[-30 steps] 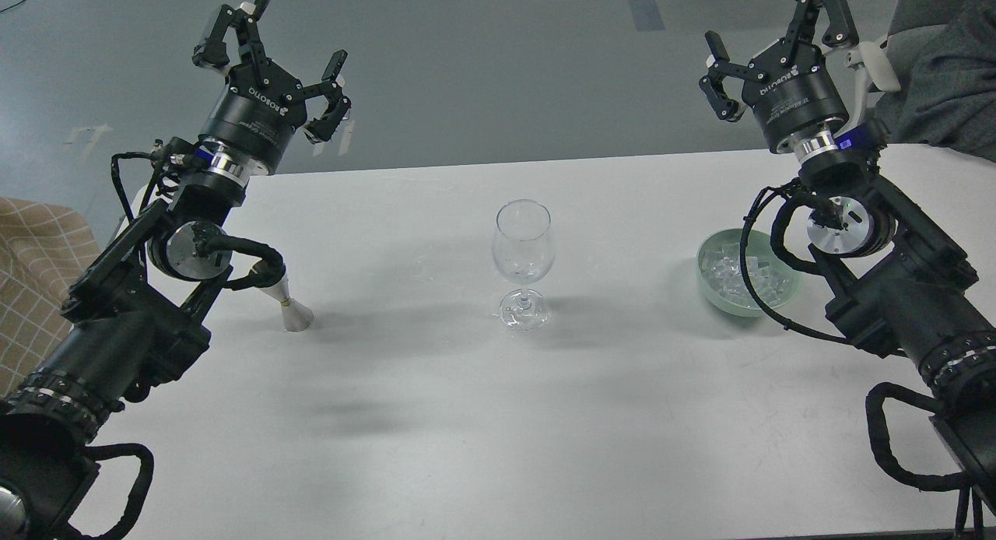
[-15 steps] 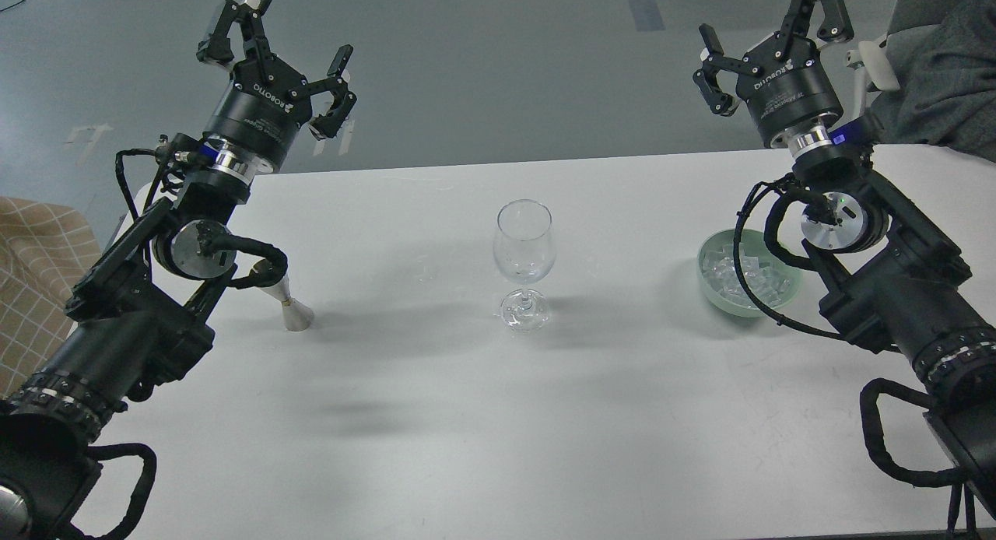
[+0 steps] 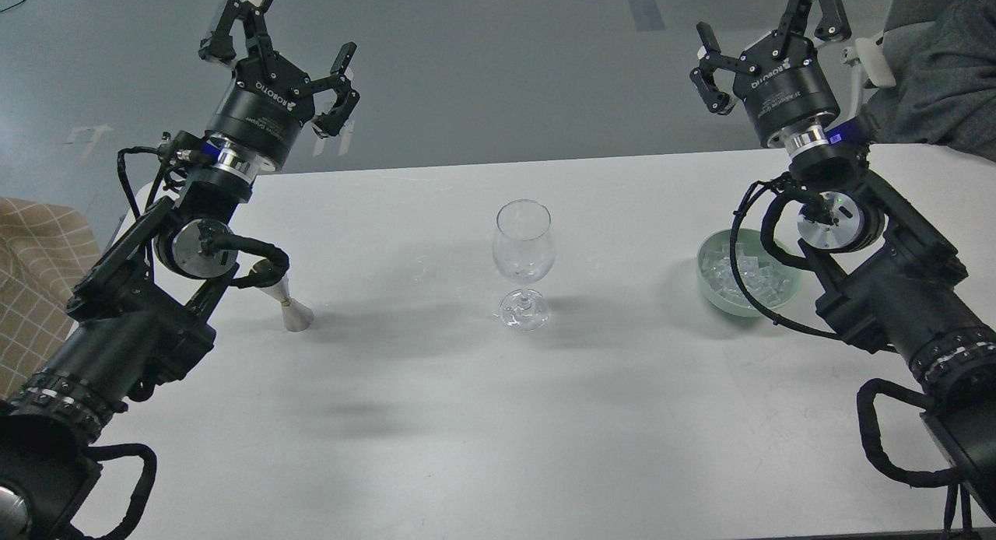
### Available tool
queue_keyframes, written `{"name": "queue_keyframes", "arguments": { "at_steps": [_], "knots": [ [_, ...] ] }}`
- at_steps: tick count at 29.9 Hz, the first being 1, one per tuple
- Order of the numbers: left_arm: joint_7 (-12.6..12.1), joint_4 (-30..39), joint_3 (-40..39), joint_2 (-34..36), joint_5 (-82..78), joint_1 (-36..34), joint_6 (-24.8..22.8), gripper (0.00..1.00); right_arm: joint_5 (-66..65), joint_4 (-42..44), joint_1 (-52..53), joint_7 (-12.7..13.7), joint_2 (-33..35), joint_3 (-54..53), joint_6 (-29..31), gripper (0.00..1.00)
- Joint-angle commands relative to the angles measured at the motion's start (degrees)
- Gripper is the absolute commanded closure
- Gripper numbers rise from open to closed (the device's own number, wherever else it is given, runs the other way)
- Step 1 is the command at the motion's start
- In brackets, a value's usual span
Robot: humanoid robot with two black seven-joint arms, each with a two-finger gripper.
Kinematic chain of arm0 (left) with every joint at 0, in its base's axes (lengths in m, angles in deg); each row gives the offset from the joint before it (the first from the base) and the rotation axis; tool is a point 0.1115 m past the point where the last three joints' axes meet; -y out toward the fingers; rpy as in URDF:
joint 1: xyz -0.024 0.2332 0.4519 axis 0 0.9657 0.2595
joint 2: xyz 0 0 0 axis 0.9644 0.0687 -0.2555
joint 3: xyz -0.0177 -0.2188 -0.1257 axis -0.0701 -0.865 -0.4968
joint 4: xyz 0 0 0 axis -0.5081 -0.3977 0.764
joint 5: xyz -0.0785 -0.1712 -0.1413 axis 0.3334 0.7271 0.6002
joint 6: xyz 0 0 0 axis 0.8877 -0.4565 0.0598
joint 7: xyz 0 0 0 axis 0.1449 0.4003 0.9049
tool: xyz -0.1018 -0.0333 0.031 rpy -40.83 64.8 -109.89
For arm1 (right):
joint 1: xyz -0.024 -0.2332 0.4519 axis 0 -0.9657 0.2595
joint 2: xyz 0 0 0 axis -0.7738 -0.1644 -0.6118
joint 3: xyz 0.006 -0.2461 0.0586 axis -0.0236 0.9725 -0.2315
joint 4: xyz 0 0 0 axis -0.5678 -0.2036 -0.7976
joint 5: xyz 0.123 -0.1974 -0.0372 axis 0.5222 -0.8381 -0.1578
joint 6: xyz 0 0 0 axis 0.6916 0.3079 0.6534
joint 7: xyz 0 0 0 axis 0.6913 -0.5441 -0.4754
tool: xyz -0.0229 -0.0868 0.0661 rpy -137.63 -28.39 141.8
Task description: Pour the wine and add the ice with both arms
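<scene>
A clear stemmed glass (image 3: 524, 260) stands upright at the middle of the white table (image 3: 467, 415); I cannot tell if it holds any wine. A pale green bowl (image 3: 712, 295) at the right holds a heap of clear ice cubes (image 3: 739, 271), partly hidden by my right arm's cable. My left gripper (image 3: 284, 38) is open and empty, raised beyond the table's far left edge. My right gripper (image 3: 766, 30) is open and empty, raised beyond the far right edge, behind the bowl.
A small whitish cone-shaped object (image 3: 292, 310) stands on the table by my left arm, its top hidden behind the arm's cable. A checked beige cloth (image 3: 35, 252) lies off the left edge. A grey-clothed shape (image 3: 938, 73) is at the far right.
Both grippers have shifted slightly: the left one up and right, the right one up and left. Both stayed open. The glass and bowl have not moved.
</scene>
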Motion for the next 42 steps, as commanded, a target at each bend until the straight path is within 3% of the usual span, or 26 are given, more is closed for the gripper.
{"name": "queue_keyframes", "arguments": {
  "at_steps": [1,25,29,35,38,42],
  "knots": [
    [0.0,0.0,-0.1,-0.1,0.1,0.1,0.0,0.02,0.0,0.0,0.1,0.1,0.0,0.1,0.0,0.0],
    [-0.6,1.0,0.0,0.8,0.2,0.2,1.2,0.02,-0.1,-0.1,0.2,0.2,-0.5,0.2,0.0,0.0],
    [-2.2,3.4,-0.1,3.0,0.8,0.3,1.1,0.02,-0.1,-0.2,0.2,0.3,-0.3,0.2,0.0,0.0],
    [-8.2,11.7,0.1,11.9,6.3,2.4,2.2,0.02,-0.1,-0.2,0.6,0.3,-0.3,0.3,0.0,0.0],
    [-9.7,14.5,0.0,15.9,10.9,4.5,3.1,0.02,-0.1,-0.1,0.6,0.3,-0.3,0.4,0.0,0.0],
    [-9.9,17.9,-0.9,20.7,16.2,7.6,5.1,0.02,-0.2,-0.1,0.6,0.3,-0.5,0.4,0.0,0.0]
  ]
}}
